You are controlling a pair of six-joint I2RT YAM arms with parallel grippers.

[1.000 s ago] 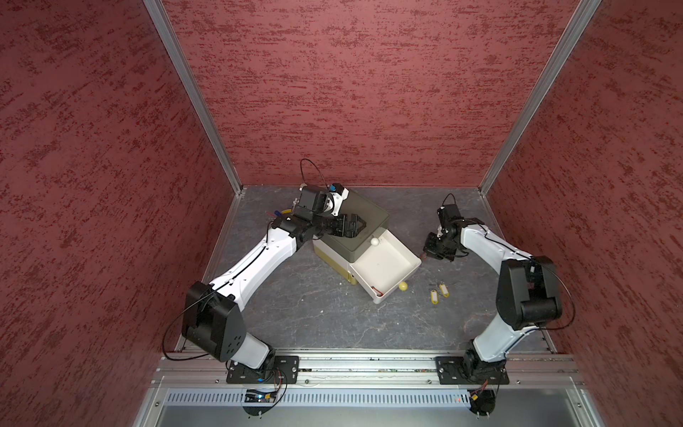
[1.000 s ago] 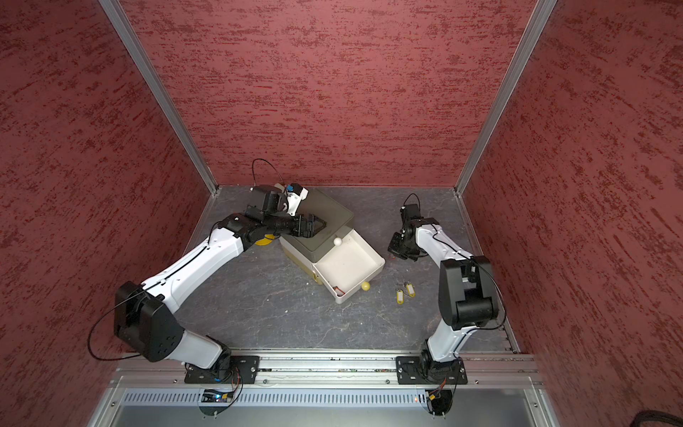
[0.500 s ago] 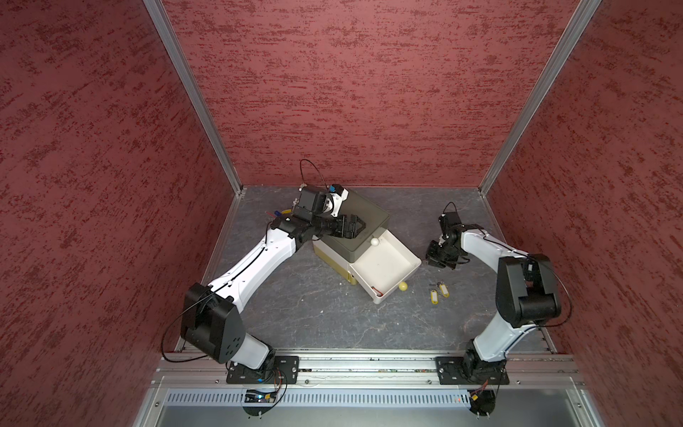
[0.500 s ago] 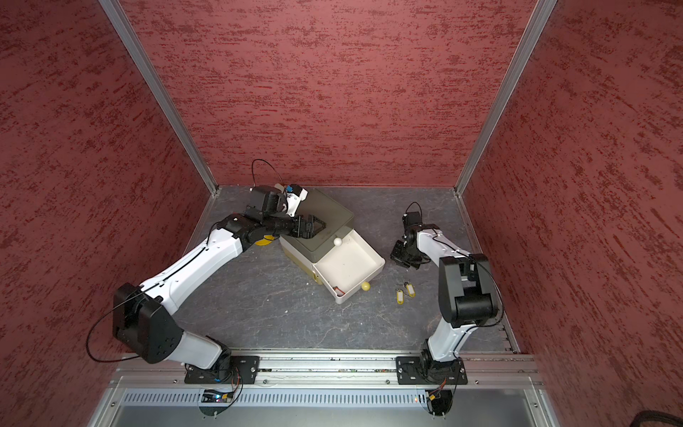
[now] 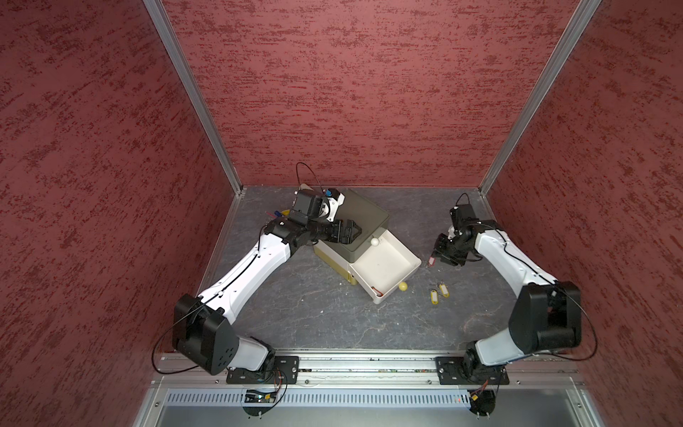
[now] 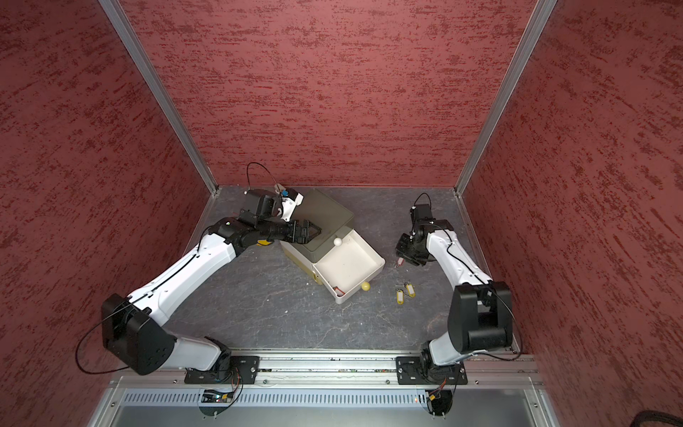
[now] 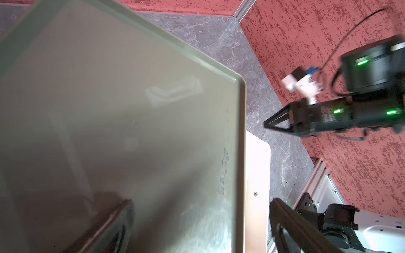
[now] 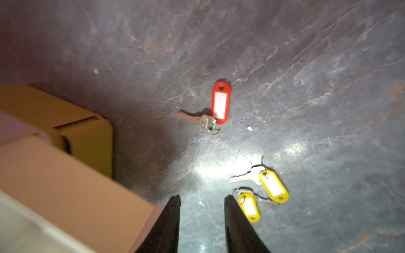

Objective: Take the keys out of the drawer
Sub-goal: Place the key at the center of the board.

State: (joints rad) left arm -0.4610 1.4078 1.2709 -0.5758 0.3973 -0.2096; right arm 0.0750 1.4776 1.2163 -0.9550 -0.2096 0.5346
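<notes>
A red-tagged key (image 8: 219, 105) lies on the grey floor just ahead of my right gripper (image 8: 202, 202), which stands open with nothing between its fingers. In both top views this key (image 5: 430, 261) (image 6: 401, 261) shows under the right gripper (image 5: 438, 255). Two yellow-tagged keys (image 8: 274, 186) (image 8: 249, 207) lie side by side nearby (image 5: 443, 289) (image 5: 433, 297). The white drawer (image 5: 412, 258) is pulled out, with something red (image 5: 377, 292) in its near corner. My left gripper (image 5: 353, 234) hovers open above the olive cabinet top (image 7: 131, 109).
The drawer has a yellow knob (image 5: 403, 286) at its front, and a white knob (image 5: 375, 241) sits at the cabinet's edge above it. Small yellow and coloured items (image 5: 282, 213) lie behind the left arm by the wall. Red walls close in three sides.
My right gripper has risen a little and opened, letting go of the red-tagged key, which now lies on the floor. The left arm has drawn back a little.
</notes>
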